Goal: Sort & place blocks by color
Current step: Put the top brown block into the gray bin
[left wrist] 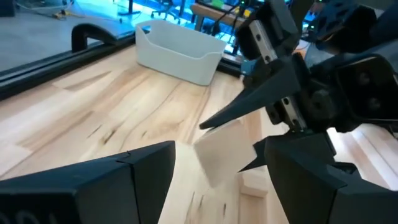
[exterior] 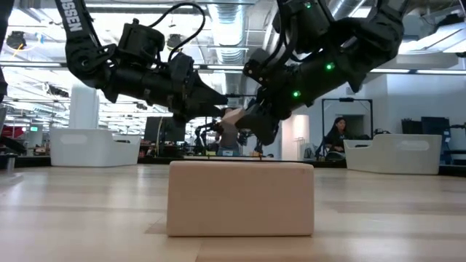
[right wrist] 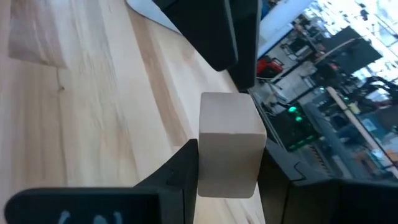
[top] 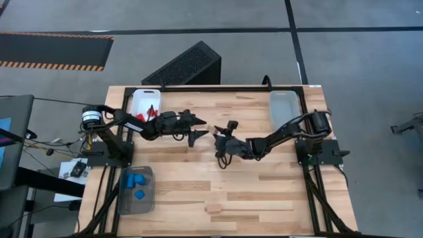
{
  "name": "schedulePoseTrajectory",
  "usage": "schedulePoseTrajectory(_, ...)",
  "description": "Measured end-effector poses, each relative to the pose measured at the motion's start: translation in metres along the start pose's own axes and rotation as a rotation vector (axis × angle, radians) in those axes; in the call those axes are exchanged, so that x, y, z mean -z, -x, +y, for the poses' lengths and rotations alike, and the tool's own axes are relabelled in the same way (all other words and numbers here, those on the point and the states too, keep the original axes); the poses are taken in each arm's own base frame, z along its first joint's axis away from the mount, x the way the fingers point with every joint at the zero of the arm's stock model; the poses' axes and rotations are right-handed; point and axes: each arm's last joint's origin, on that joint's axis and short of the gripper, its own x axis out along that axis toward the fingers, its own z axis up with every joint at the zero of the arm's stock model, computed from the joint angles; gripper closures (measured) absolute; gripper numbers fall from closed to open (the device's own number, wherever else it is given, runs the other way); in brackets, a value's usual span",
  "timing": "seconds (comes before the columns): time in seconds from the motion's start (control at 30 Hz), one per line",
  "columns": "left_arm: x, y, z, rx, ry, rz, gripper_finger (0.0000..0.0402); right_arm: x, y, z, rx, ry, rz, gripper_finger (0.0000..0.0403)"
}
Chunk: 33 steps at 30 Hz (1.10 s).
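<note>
A light wood block [right wrist: 229,140] hangs above the middle of the table, with my right gripper [right wrist: 229,177] shut on it; in the high view that gripper [top: 219,137] reaches in from the right. My left gripper [top: 200,134] faces it from the left, open. In the left wrist view the held block [left wrist: 224,152] stands in the gap ahead of the left gripper's spread fingers [left wrist: 149,168]; whether they touch it I cannot tell. Another wood block [top: 213,208] lies flat near the table's front edge and fills the low view [exterior: 240,198]. My right gripper pinches the wood block by two opposite faces [right wrist: 205,155] between its two fingers. The fingers come nearly level from the table's right side. The block is lifted clear of the table, its free end sticking out toward the left gripper.
A grey tray [top: 151,198] with blue blocks [top: 135,180] sits at the front left. A white tray [top: 137,99] with red blocks [top: 151,112] stands at the back left, and a clear tray [top: 284,109] at the back right. A black slanted box [top: 185,66] lies beyond the far edge.
</note>
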Motion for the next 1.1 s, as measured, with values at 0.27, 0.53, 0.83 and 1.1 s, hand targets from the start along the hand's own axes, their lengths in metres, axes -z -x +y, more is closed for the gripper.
schedulePoseTrajectory(0.27, -0.001, 0.001, 0.0, 0.143, 0.002, 0.026, 0.0164, -0.004, 0.011, 0.008, 0.065, -0.019, 0.006, 0.0272)
schedulePoseTrajectory(0.53, -0.014, -0.007, -0.003, 0.268, -0.017, 0.02, 0.0174, -0.008, 0.021, 0.014, 0.109, 0.004, 0.001, 0.027)
schedulePoseTrajectory(0.83, -0.024, -0.011, 0.002, 0.294, -0.024, 0.023, 0.0262, -0.008, 0.034, 0.021, 0.182, 0.08, 0.025, 0.027)
schedulePoseTrajectory(1.1, -0.026, -0.01, 0.01, 0.268, -0.003, 0.019, 0.0313, 0.031, 0.055, -0.019, 0.291, -0.069, 0.085, 0.0264)
